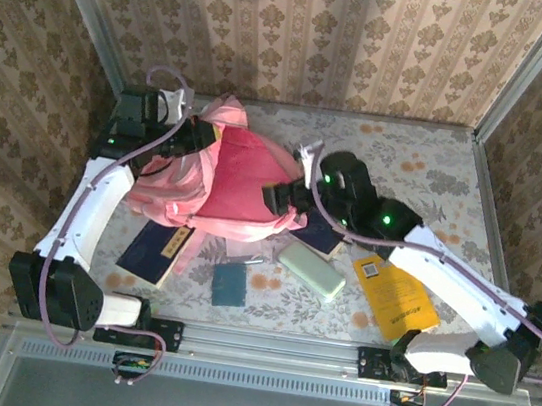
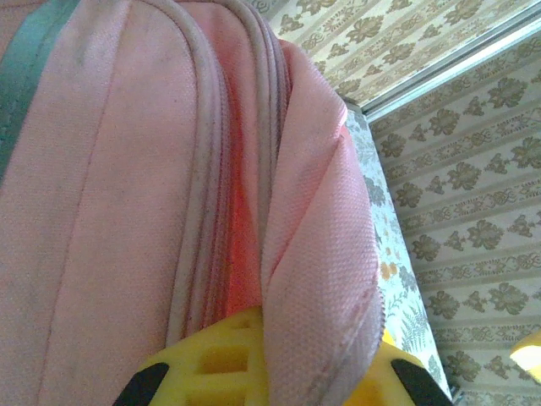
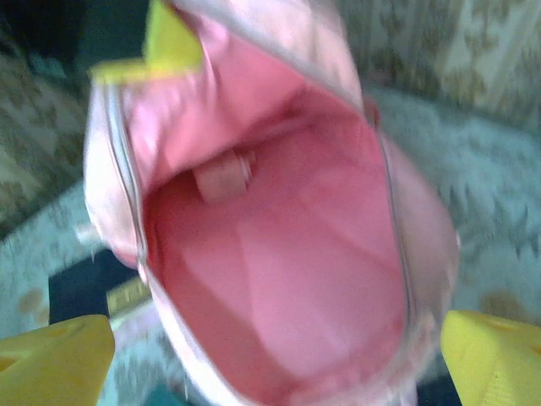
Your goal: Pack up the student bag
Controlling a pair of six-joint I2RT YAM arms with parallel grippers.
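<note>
Student bag (image 1: pixel 238 183) lies left of table centre, toward far side, mouth gaping rightward, pink lining visible. Left gripper (image 1: pixel 196 138) pinched tight on student bag's zip-edged flap. Right gripper (image 1: pixel 284 198) spread wide at bag mouth, holding nothing. Pale case (image 1: pixel 310 271) and yellow booklet (image 1: pixel 394 296) lie nearer, right.

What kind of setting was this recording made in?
Probably a staged robot work cell, not a real room: metal frame posts hold wallpaper-patterned panels around a floral-clothed table, with the student bag open on it.
</note>
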